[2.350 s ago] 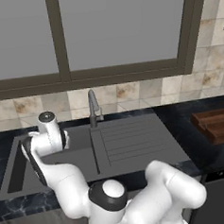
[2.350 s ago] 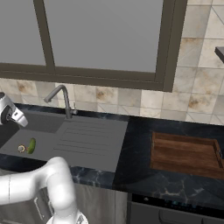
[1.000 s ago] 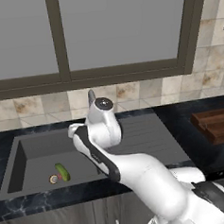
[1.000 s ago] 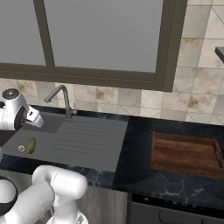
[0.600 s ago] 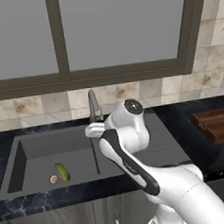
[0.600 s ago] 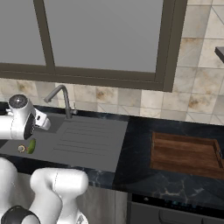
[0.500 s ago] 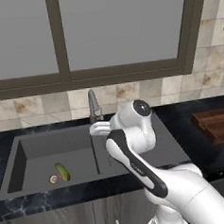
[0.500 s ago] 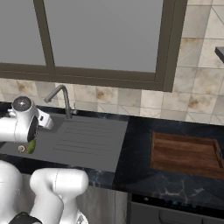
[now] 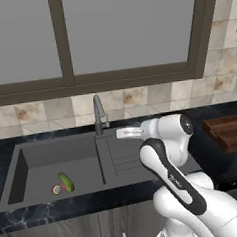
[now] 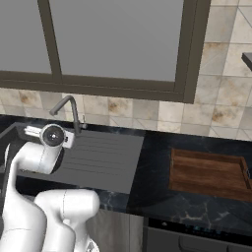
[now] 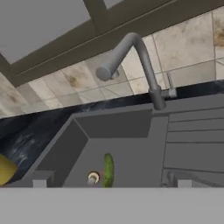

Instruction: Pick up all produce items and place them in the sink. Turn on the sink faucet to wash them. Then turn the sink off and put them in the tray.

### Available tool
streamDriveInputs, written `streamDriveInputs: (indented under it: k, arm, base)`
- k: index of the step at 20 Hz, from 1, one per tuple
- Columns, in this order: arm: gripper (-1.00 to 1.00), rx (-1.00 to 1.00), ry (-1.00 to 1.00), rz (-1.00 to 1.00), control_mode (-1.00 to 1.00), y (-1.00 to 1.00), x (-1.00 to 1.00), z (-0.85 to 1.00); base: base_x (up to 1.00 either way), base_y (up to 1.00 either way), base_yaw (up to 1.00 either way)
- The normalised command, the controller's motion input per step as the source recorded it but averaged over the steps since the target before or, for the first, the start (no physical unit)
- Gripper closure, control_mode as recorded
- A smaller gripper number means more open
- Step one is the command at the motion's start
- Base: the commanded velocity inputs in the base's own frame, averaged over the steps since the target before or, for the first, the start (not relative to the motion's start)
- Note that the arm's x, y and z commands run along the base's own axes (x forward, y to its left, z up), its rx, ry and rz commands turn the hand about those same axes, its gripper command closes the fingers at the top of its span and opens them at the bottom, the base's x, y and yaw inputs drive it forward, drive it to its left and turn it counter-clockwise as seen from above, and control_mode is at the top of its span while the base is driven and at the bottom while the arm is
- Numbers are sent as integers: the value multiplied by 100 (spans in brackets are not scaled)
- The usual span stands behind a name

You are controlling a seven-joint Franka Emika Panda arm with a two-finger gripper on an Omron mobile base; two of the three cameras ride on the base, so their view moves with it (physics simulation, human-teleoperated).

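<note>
Seeing the cucumber (image 9: 66, 182) and round tan item (image 9: 56, 189) already in the sink (image 9: 23, 166), we bring our released, empty end effector (image 9: 122, 133) near the faucet (image 9: 98, 115) lever, not yet touching it.

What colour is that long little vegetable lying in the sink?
Green; the vegetable shows best in the left base view.

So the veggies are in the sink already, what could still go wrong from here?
The faucet's side lever is tiny, so the open gripper beside the faucet might slip off it or nudge the spout instead. Later, the cucumber and the round brown item lie close together, so grabbing one could knock the other away.
</note>
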Motion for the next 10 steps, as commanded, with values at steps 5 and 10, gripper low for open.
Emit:
streamDriveInputs:
  k: [5, 10]
  arm:
    - [-100, -1, -19, 12, -100, -33, 11, -3]
    - [-100, -11, -25, 20, -100, -14, 20, 0]
  base:
    - [0, 0, 0]
    - [0, 0, 0]
